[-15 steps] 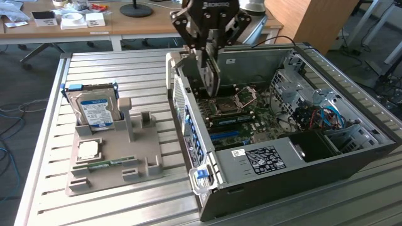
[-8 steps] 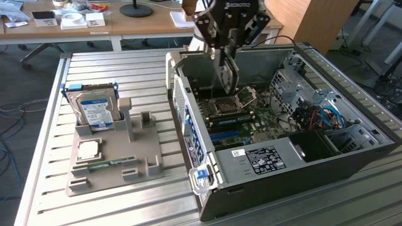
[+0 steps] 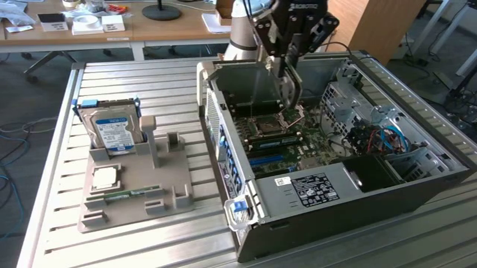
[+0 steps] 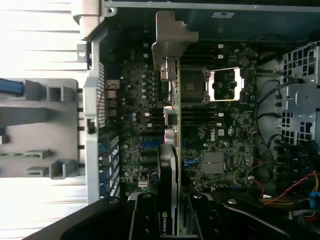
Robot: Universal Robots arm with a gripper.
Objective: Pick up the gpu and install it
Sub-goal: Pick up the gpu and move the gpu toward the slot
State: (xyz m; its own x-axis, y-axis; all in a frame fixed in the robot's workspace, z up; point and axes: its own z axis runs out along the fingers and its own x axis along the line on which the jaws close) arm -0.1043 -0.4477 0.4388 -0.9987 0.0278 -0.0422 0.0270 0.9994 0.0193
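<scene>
Fingers (image 4: 144,216) clamped on gpu (image 4: 168,165), card hanging edge-down over motherboard (image 4: 135,100) inside open case (image 3: 358,223). Install step in hand, apparently not yet seated. Needed next: edge lined up with slot (image 4: 149,145), straight, even push.

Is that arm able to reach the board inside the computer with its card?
Probably yes: the case stands open, and the pincer holds the gpu right above the motherboard, nothing seen between.

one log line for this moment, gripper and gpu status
gripper shut on gpu | gpu held over motherboard in open case | not seated | hard drive in holder
</scene>
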